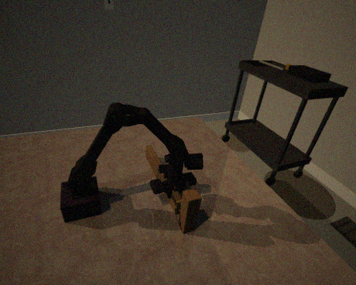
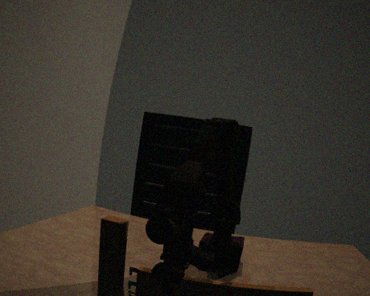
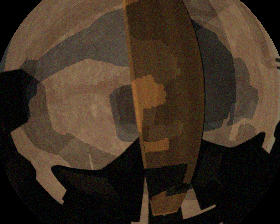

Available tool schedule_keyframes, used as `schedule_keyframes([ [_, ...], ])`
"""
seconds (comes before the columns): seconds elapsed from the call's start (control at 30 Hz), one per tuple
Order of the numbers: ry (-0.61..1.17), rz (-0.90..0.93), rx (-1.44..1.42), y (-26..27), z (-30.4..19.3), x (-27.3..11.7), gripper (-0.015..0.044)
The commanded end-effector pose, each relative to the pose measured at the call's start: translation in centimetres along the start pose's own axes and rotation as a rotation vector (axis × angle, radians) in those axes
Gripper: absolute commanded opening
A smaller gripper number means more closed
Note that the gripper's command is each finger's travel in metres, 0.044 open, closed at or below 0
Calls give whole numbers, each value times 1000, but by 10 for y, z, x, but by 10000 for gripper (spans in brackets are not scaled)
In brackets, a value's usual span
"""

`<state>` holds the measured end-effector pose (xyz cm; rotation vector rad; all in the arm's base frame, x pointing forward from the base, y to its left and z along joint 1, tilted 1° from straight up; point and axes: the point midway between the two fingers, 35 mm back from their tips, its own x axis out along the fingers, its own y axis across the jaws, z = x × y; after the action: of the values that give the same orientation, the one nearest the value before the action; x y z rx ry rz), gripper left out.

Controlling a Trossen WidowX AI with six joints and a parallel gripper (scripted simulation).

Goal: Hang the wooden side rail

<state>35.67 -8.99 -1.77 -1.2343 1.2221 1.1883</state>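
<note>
The wooden rail runs past the gripper, one end close to the post. My gripper is shut on the rail near its hook end, with a dark finger on each side in the wrist view. The headboard post stands upright. In the exterior view the dark hooks stick out from the rail's end towards the post, with a narrow gap between. The slot and pins are not visible. Whether the rail's far end touches the table is hard to tell.
The arm's base stands left of the rail on the table. A dark wheeled cart stands at the right, beyond the table. A dark slatted panel shows behind the arm in the exterior view.
</note>
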Motion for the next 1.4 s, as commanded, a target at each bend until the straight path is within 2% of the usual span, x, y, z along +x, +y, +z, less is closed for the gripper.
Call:
schedule_keyframes([
  [0.0,2,-17,-11,-3,-1,-7,0],
  [1.37,2,-17,-11,-3,-1,-12,0],
])
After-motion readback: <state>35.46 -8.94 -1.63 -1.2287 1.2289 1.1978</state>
